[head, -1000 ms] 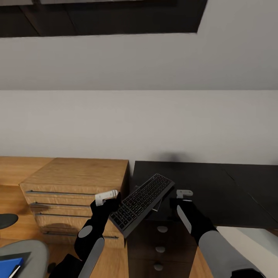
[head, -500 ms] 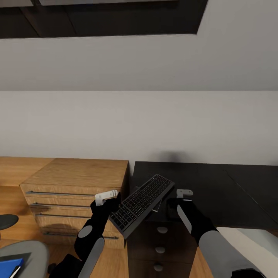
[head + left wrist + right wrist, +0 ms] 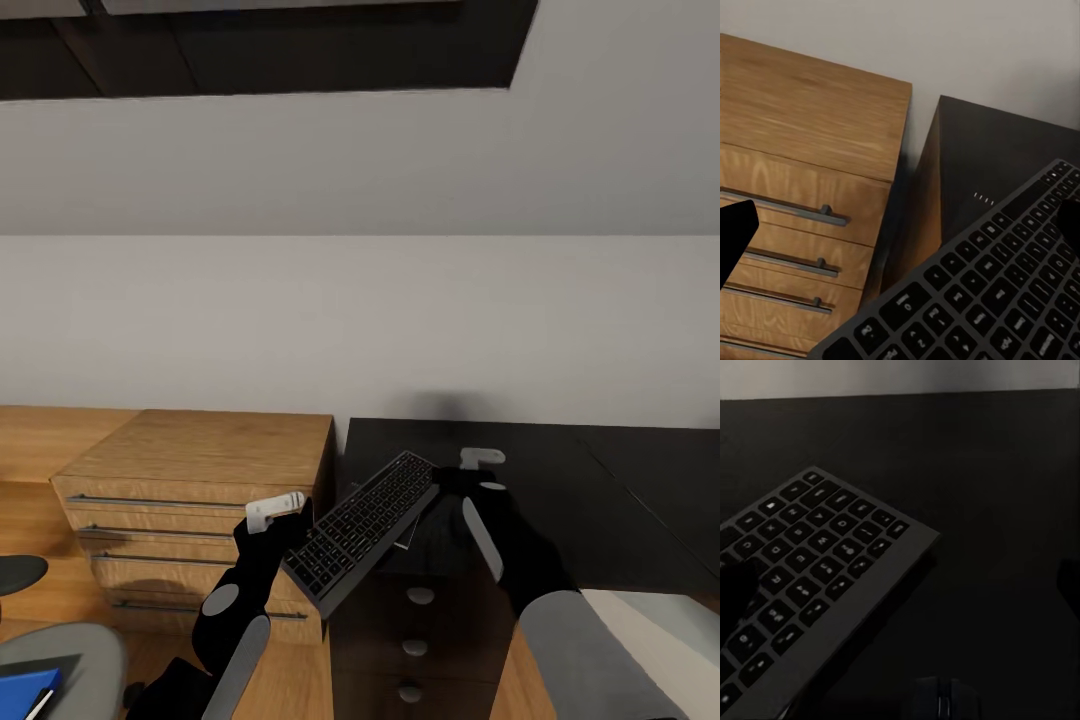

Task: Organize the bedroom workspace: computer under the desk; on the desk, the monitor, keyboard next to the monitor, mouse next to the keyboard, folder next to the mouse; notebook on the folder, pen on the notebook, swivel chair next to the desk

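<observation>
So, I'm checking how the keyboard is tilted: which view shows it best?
The head view: the whole keyboard shows, slanting up toward the desk between both arms. The left wrist view shows its keys close up; the right wrist view shows its far corner over the dark desktop.

Ahead of me I see a plain pale grey wall (image 3: 360,320) meeting a sloped grey ceiling (image 3: 400,160), with a dark skylight opening (image 3: 270,45) at the top. On the left stands a light oak chest of drawers (image 3: 200,450) with slim metal bar handles (image 3: 150,498), on an oak plank floor (image 3: 40,440). Just right of it, near me, I make out a black cabinet with round knobs (image 3: 415,620). The light is soft and even
</observation>
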Tool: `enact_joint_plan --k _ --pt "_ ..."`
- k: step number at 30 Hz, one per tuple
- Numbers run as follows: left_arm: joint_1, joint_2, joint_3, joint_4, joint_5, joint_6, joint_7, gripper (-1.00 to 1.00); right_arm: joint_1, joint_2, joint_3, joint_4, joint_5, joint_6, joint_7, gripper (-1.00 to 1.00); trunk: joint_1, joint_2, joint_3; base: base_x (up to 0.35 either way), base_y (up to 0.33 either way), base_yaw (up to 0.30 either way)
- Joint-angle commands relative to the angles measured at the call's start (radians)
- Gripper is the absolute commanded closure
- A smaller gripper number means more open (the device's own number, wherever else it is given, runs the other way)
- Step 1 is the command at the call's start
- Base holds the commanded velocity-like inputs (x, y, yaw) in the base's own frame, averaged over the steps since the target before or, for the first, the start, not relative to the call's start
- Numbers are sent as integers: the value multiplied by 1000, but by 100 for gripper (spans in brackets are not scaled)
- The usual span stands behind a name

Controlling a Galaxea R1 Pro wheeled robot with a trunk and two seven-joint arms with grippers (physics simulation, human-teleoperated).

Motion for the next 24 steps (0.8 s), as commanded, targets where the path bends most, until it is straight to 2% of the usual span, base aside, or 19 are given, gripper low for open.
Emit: enact_joint_plan --k 1,3,9,16,24 --pt "-1 0 -1 -1 8 3 8 -100 3 0 3 -15 -12 18 -9 -100 0 -1 -1 0 0 0" --pt "-1 0 -1 -1 8 3 8 -100 11 -1 3 -47 -15 55 -8 -100 0 -1 -1 0 0 0" --pt "-1 0 -1 -1 8 3 8 -100 38 0 3 -116 -20 95 -7 -100 0 -1 -1 0 0 0" --pt "-1 0 -1 1 9 3 8 -100 96 1 3 -227 -21 107 -7 -100 0 -1 -1 0 0 0" --pt "-1 0 -1 2 10 3 8 -100 118 4 3 -272 -23 114 -6 -100 0 -1 -1 0 0 0"
